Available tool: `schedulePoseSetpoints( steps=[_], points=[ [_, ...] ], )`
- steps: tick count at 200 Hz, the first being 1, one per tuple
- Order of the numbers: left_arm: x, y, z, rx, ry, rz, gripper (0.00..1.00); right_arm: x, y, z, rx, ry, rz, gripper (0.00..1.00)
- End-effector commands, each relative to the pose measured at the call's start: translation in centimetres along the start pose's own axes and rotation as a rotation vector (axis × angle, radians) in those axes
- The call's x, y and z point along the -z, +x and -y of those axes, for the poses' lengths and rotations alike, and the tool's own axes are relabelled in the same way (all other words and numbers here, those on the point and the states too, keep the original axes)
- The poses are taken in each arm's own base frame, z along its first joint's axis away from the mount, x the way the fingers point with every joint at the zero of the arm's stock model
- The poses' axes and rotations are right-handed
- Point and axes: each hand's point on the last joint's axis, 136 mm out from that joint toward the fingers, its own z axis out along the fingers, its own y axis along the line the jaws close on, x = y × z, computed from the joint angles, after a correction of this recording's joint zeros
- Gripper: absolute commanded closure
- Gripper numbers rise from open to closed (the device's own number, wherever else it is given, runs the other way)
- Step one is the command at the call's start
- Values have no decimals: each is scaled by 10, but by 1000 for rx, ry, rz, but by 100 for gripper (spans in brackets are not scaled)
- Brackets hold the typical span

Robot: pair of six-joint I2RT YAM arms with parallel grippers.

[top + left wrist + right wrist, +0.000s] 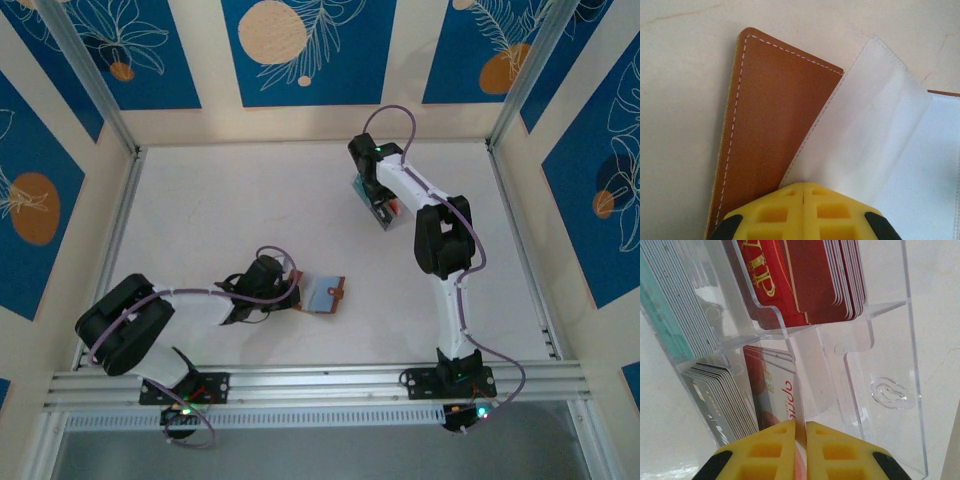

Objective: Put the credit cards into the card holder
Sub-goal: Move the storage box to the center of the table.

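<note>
The card holder [325,296] lies open on the table left of centre, brown leather [770,125] outside, pale inside. My left gripper [804,186] is shut on its clear inner flap [865,135] and holds it lifted off the leather. The credit cards stand in stacks in a clear tray: red ones [805,280], teal ones [665,315] and dark grey ones [720,400]. Over the tray, my right gripper [801,427] is part open around the edge of a red-and-white card [780,390] at the front of its compartment.
The clear plastic compartment tray [912,365] sits at the back of the table under the right wrist [378,200]. Aluminium rails and patterned walls [300,50] box in the white table. Bare tabletop [220,200] lies between the wallet and the tray.
</note>
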Motion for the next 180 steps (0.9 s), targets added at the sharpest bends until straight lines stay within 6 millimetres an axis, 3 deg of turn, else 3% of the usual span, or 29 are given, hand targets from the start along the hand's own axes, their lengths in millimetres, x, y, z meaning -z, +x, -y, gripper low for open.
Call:
schedulePoseSetpoints(
  steps=[1,102,130,145,180],
  points=[
    [-4,48,-61,51,-201,-154,100,1,0,12,-5,27,-11,88],
    [-4,49,-62,55,-203,-156,100,3,1,21,-19,36,-17,88],
    [-4,49,-63,57,-204,-157,100,6,-1,24,-27,32,-14,94],
    [-4,48,-63,57,-205,-156,100,8,-1,19,-27,1,-14,100],
    [-3,48,-63,60,-206,-149,100,5,8,4,-26,-77,-60,100]
  ],
)
